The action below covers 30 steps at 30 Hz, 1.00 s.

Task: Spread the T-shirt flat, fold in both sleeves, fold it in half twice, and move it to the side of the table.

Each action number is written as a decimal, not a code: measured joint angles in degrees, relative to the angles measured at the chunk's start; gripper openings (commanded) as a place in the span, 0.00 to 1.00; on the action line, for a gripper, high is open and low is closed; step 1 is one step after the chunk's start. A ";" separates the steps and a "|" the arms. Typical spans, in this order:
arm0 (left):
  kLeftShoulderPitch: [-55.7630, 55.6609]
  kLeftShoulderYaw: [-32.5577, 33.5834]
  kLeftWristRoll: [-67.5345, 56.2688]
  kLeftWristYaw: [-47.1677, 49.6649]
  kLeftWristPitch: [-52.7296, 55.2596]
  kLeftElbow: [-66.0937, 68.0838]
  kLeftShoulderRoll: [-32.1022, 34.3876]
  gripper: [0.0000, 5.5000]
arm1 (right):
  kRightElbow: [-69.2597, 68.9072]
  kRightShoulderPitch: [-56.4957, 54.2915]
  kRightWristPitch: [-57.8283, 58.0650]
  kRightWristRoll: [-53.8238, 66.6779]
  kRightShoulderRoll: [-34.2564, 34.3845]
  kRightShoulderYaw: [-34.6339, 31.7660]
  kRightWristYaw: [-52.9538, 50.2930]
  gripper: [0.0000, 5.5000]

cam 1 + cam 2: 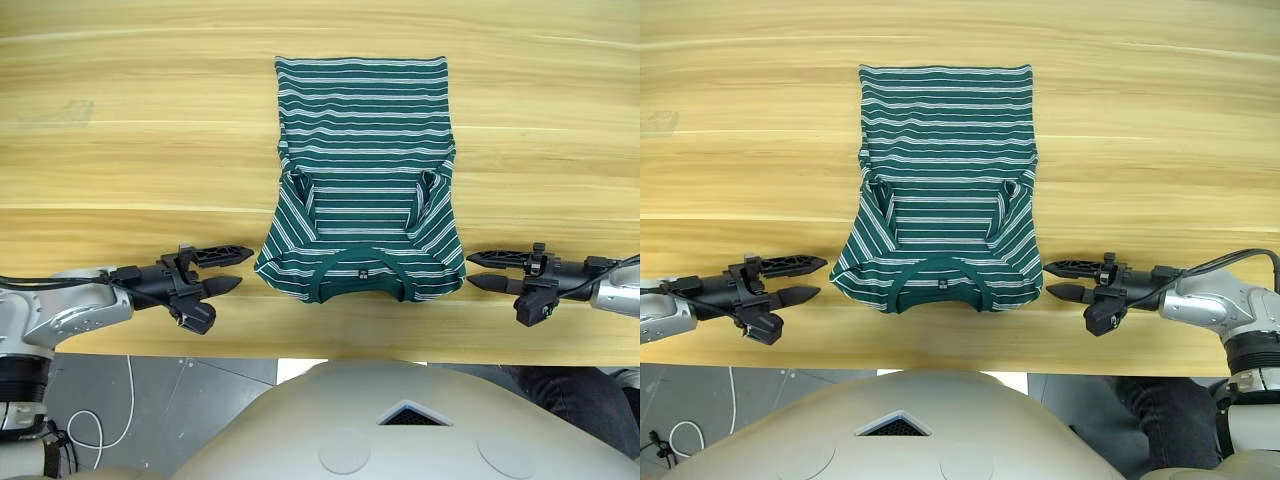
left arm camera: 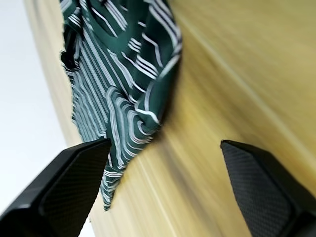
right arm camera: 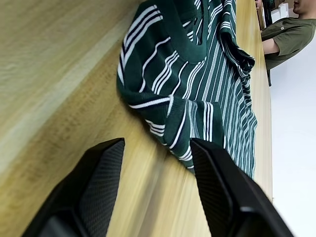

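A dark green T-shirt (image 1: 365, 180) with white stripes lies flat on the wooden table (image 1: 120, 170), collar toward the near edge and both sleeves folded in over the body. My left gripper (image 1: 232, 269) is open just left of the shirt's near left corner (image 2: 128, 138), holding nothing. My right gripper (image 1: 478, 270) is open just right of the near right corner (image 3: 173, 123), also holding nothing. Both grippers point inward at the shirt, level with its collar (image 1: 360, 268).
Bare wood stretches wide to the left, right and far side of the shirt. The table's near edge (image 1: 300, 358) runs just below the grippers.
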 measured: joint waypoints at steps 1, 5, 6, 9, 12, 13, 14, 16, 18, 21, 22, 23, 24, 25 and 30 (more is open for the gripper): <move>-1.14 -1.08 0.50 1.06 -0.06 0.67 -0.42 0.76 | -0.06 -0.33 0.11 -0.01 0.31 0.52 -0.09 0.44; -5.22 -5.12 2.52 3.92 -0.07 2.33 -1.01 0.76 | -0.15 -1.71 0.71 -0.01 1.70 2.43 -0.58 0.44; -6.51 -6.36 2.84 4.79 -0.04 3.05 -1.13 0.76 | -0.14 -2.30 0.76 -0.06 1.83 3.23 -0.71 0.44; -8.86 -9.00 4.36 7.23 -0.06 4.40 -1.42 0.76 | -0.10 -3.03 1.03 -0.30 1.99 4.25 -1.27 0.44; -10.43 -11.19 5.01 8.91 -0.01 5.38 -1.46 0.76 | -0.10 -3.57 1.19 -0.41 2.21 5.27 -1.84 0.44; -10.94 -11.94 5.22 9.48 0.04 5.52 -1.43 0.76 | -0.10 -3.60 1.25 -0.49 2.21 5.47 -2.18 0.44; -11.39 -12.68 5.29 9.94 0.13 5.62 -1.42 0.76 | -0.10 -3.62 1.39 -0.57 2.21 5.60 -2.39 0.41; -11.70 -13.52 5.30 10.74 0.47 5.85 -1.37 0.69 | -0.08 -3.72 1.72 -0.93 2.21 6.18 -2.68 0.34; -12.17 -14.84 5.39 11.22 0.86 6.26 -1.21 0.63 | -0.07 -3.74 2.03 -1.01 2.22 6.58 -2.81 0.29; -13.05 -16.90 5.58 11.82 1.29 6.55 -1.19 0.55 | 0.00 -3.77 2.53 -1.31 2.26 7.47 -3.40 0.20; -13.12 -17.31 5.67 11.96 1.51 6.55 -1.19 0.50 | 0.04 -3.80 2.67 -1.37 2.27 7.67 -3.45 0.16; -13.13 -17.71 5.78 12.18 1.77 6.59 -1.19 0.48 | 0.17 -3.82 2.79 -1.38 2.28 8.01 -3.53 0.13; -13.14 -18.20 5.80 12.31 2.09 6.66 -1.17 0.44 | 0.24 -3.83 2.96 -1.40 2.28 8.29 -3.57 0.10; -13.17 -18.56 5.81 12.38 2.26 6.71 -1.14 0.40 | 0.30 -3.83 3.14 -1.41 2.28 8.47 -3.58 0.06; -13.56 -20.30 6.22 13.03 2.87 7.41 -0.83 0.23 | 0.41 -3.82 3.43 -1.43 2.28 8.86 -3.88 0.00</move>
